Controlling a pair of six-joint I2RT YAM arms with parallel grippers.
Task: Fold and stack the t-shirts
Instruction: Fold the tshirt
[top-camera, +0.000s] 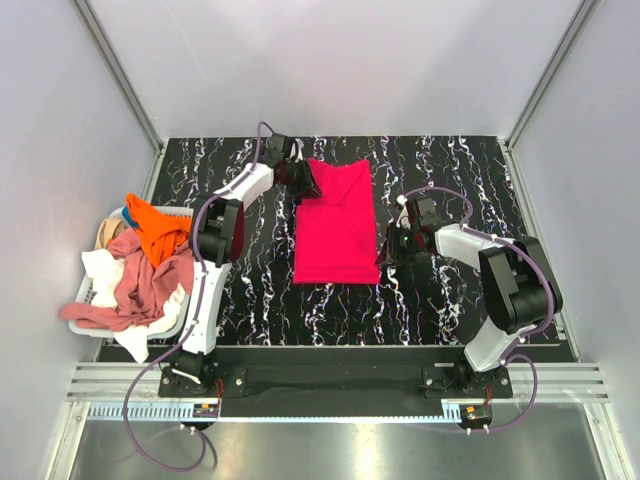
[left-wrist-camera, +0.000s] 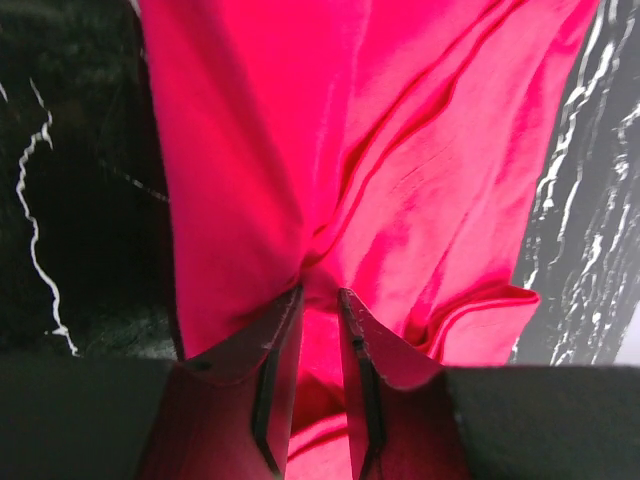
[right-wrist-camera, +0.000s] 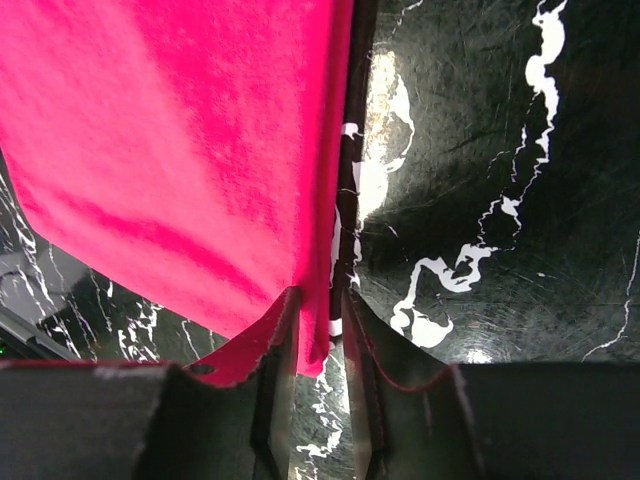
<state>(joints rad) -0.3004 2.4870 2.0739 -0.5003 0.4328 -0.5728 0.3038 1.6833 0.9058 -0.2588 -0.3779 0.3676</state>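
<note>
— Where is the red t-shirt (top-camera: 335, 225)?

— In the middle of the black marbled table (top-camera: 450, 170). It is folded into a long strip that runs from the far edge toward the near edge, a little closer to the far one.

— And your left pincer (top-camera: 303, 183)?

— Part open over the strip's far-left corner. My left wrist view shows the cloth bunched in creases between my two fingers (left-wrist-camera: 250, 380), which stand close together.

— The right pincer (top-camera: 386, 250)?

— It is closing on the same shirt at its near-right corner. In my right wrist view the cloth's edge runs down into the narrow gap between those fingers (right-wrist-camera: 400, 400), and bare table lies beside it.

— The other t-shirts?

— Heaped in a white basket (top-camera: 175, 211) at the table's left edge, toward the near-left corner. An orange tee (top-camera: 155, 228) lies on top and a dusty pink tee (top-camera: 140, 280) spills over the rim. There is also a white tee (top-camera: 100, 268), with a bit of a beige tee (top-camera: 108, 235) behind. Both my pincers are well apart from that heap.
</note>
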